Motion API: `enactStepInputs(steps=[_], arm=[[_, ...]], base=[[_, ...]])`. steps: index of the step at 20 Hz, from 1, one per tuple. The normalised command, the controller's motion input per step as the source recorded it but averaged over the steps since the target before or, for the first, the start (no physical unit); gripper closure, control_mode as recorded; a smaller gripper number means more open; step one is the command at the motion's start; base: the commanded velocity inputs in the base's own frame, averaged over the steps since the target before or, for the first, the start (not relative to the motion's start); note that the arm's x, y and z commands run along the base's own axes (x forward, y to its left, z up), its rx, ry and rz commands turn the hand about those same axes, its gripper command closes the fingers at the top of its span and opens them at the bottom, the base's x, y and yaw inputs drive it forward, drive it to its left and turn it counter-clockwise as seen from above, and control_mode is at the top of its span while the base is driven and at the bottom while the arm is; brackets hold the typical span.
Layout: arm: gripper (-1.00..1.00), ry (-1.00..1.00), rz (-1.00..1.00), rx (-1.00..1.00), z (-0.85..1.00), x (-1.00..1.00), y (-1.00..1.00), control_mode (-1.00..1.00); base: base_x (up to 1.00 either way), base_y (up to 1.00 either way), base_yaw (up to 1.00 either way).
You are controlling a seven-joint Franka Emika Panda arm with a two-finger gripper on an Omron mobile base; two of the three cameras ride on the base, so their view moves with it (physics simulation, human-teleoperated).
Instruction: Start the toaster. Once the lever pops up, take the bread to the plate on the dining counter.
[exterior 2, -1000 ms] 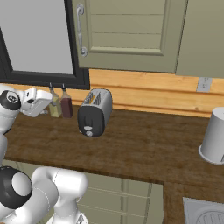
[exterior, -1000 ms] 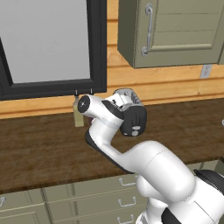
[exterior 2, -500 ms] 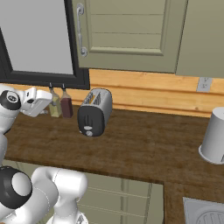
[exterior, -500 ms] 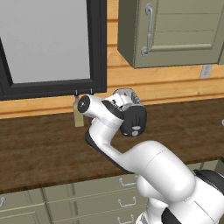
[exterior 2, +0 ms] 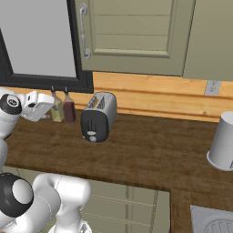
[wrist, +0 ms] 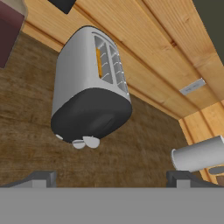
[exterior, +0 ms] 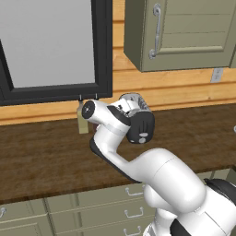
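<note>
Claw (wrist: 109,175) spread wide, holding nothing, short of the toaster (exterior 2: 98,117); bread (wrist: 99,62) apparently in its slot, lever (wrist: 91,141) unpressed.

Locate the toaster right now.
The toaster stands on the wooden worktop against the wall, just right of two small bottles in the right base view.
</note>
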Motion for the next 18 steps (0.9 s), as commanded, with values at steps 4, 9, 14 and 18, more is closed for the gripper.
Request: enactStepInputs(steps=[4, 9, 14, 18], arm=[[-1.00, 0.00, 0.00, 0.00, 0.00, 0.00, 0.00, -1.00], [-1.00, 0.00, 0.00, 0.00, 0.00, 0.00, 0.00, -1.00], [-1.00, 0.00, 0.00, 0.00, 0.00, 0.00, 0.00, -1.00], [-1.00, 0.00, 0.00, 0.00, 0.00, 0.00, 0.00, -1.00]], base=[[0.00, 0.00, 0.00], [0.00, 0.00, 0.00], [0.00, 0.00, 0.00], [0.00, 0.00, 0.00]])
